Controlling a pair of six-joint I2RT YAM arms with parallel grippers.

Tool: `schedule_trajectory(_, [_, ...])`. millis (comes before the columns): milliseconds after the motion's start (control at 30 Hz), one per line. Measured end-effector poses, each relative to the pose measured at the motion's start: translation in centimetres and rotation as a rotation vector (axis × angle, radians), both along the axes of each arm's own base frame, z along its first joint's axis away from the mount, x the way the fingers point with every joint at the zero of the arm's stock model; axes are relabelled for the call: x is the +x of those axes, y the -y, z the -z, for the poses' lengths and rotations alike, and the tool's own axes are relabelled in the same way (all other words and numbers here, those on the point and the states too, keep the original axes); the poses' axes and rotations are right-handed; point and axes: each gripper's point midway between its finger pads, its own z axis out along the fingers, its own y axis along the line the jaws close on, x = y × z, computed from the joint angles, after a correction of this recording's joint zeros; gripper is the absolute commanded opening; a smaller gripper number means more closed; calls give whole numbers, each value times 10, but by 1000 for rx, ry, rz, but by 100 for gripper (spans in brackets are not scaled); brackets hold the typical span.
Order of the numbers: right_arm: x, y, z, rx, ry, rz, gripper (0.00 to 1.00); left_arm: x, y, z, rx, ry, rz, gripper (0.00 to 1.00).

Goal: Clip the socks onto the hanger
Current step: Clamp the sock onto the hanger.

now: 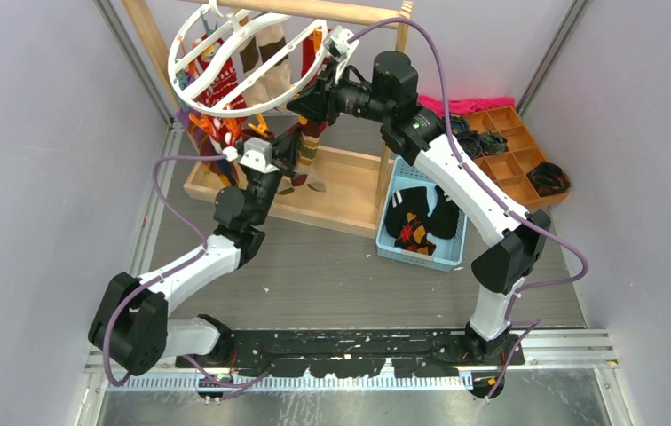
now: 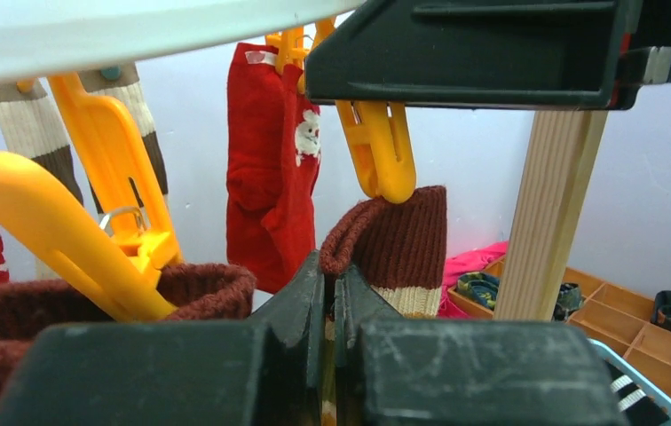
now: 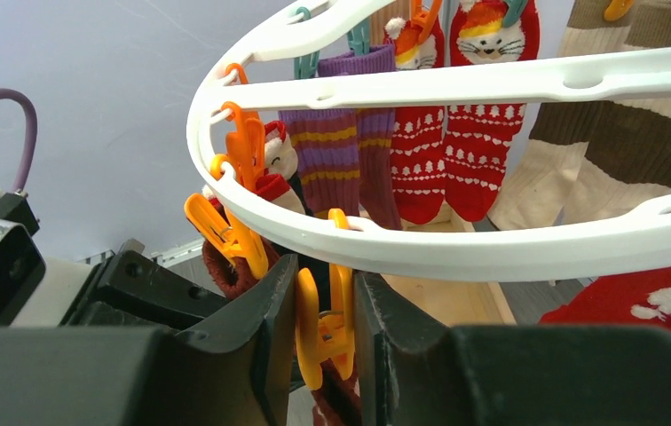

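A wooden rack (image 1: 148, 35) carries the white ring hanger (image 3: 509, 248), hung with striped and red socks. The right arm (image 1: 465, 173) reaches up and across, elbow high, with its wrist level at the ring's near rim. The left arm (image 1: 194, 262) rises from below toward the same spot. Beside them a blue basket (image 1: 416, 258) holds dark socks. The right gripper (image 3: 323, 293) is clamped on a yellow clip (image 3: 323, 328) hanging from the rim — its fingers press both handles. The left gripper (image 2: 329, 275) is pinched nearly closed on a brown sock (image 2: 394, 240) — the cuff's top edge meets the clip's tip.
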Motion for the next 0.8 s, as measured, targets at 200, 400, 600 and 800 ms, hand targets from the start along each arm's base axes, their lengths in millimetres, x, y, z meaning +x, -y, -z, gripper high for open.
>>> schedule_trajectory(200, [0, 0, 0, 0, -1, -2, 1, 2, 1, -2, -15, -63, 15, 0])
schedule_trajectory(400, [0, 0, 0, 1, -3, -2, 1, 9, 2, 8, 0, -137, 3, 0])
schedule_trajectory(600, [0, 0, 1, -2, 2, -1, 1, 11, 5, 13, -4, -176, 12, 0])
schedule_trajectory(800, [1, 0, 2, -10, 13, 0, 1, 4, 3, 7, -29, -189, 27, 0])
